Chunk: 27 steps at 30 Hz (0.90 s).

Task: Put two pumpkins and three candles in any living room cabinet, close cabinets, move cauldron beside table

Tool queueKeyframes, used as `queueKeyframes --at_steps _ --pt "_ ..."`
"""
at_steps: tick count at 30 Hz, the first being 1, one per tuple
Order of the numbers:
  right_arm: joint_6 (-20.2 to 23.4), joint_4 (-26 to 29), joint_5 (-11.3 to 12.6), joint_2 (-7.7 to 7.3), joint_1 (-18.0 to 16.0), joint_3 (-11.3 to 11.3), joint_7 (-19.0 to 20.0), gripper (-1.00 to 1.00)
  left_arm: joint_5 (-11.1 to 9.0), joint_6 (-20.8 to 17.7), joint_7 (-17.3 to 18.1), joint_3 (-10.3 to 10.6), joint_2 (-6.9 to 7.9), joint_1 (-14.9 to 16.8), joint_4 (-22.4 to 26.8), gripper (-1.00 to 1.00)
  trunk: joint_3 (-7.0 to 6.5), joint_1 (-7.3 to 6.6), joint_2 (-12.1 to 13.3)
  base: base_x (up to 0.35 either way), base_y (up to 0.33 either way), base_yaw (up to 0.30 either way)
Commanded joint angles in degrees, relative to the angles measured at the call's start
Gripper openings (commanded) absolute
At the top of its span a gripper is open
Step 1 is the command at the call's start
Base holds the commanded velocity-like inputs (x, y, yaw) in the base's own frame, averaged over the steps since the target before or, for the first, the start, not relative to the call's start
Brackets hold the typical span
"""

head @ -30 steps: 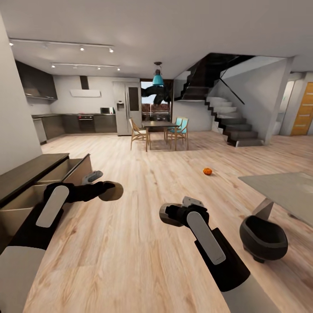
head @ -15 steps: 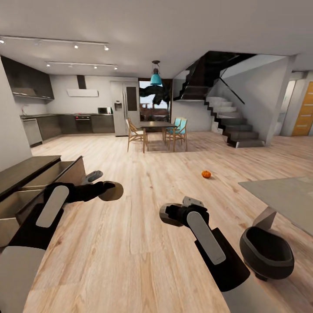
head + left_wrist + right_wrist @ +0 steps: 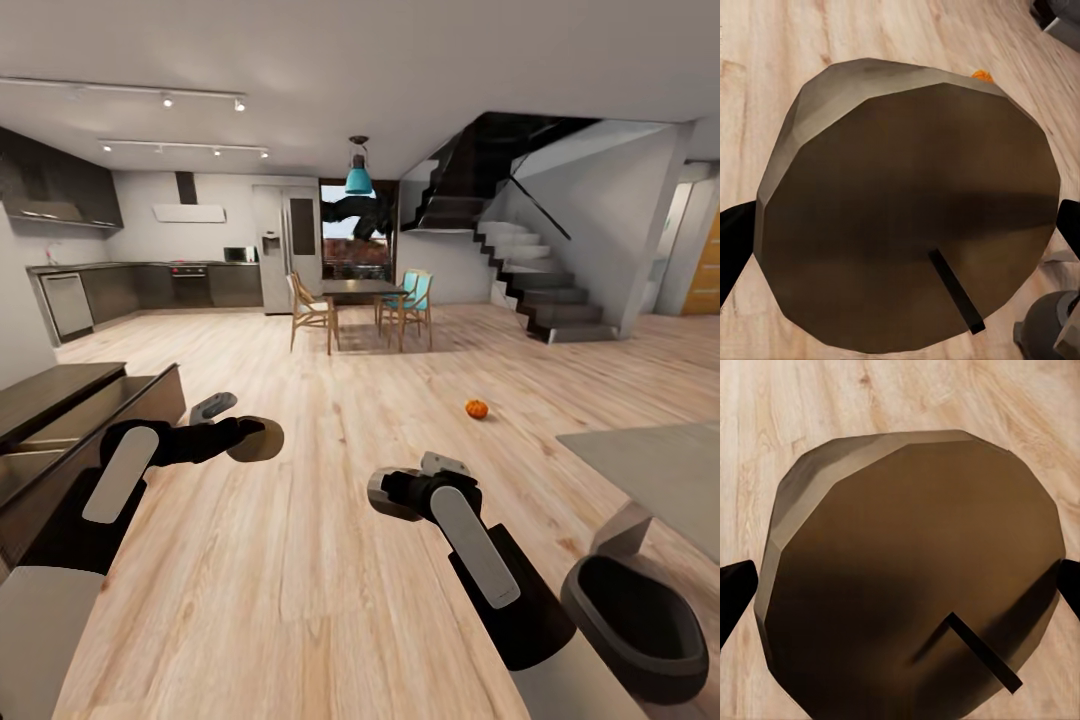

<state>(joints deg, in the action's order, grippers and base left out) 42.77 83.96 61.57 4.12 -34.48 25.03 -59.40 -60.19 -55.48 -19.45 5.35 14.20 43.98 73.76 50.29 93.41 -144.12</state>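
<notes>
- Left gripper: its fingers are clamped on a candle, seen at each side of the wide brown end face with its dark wick.
- Right gripper: its fingers grip a second candle the same way.
- Both arms hang low over the wood floor, well apart.
- The cabinet stands at the left with its front pulled open, near the left arm.
- One pumpkin lies on the floor ahead, well apart from both grippers.
- The cauldron sits just beside the bench, at the right.
- Step, as I judge it: carrying two candles to the cabinet.
- Next move calls for turning left, bringing the grippers over the open compartment and releasing each candle inside.
</notes>
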Motion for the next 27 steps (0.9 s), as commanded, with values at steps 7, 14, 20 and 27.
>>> queueKeyframes --at_steps 7,14,20,27 --pt "0.21 0.07 0.45 -0.05 -0.07 0.02 -0.63 -1.0 -0.81 0.02 -0.55 0.1 0.04 0.06 0.07 -1.0 0.07 0.02 -0.03 0.33 0.013 0.122" --pt "0.21 0.07 0.47 0.0 -0.07 0.02 -0.63 -1.0 -0.81 0.02 -0.57 0.1 0.04 0.06 0.11 -1.0 0.07 0.02 -0.03 0.328 0.044 0.199" --pt "0.21 0.07 0.48 0.01 -0.07 0.09 -0.63 -1.0 -0.81 0.02 -0.55 0.1 0.04 0.06 0.15 -1.0 0.07 0.02 -0.03 0.326 0.003 0.036" --pt "0.21 0.07 0.48 0.01 -0.07 0.04 -0.63 -1.0 -0.81 0.02 -0.57 0.1 0.04 0.06 0.2 -1.0 0.07 0.02 -0.03 0.327 0.0 0.005"
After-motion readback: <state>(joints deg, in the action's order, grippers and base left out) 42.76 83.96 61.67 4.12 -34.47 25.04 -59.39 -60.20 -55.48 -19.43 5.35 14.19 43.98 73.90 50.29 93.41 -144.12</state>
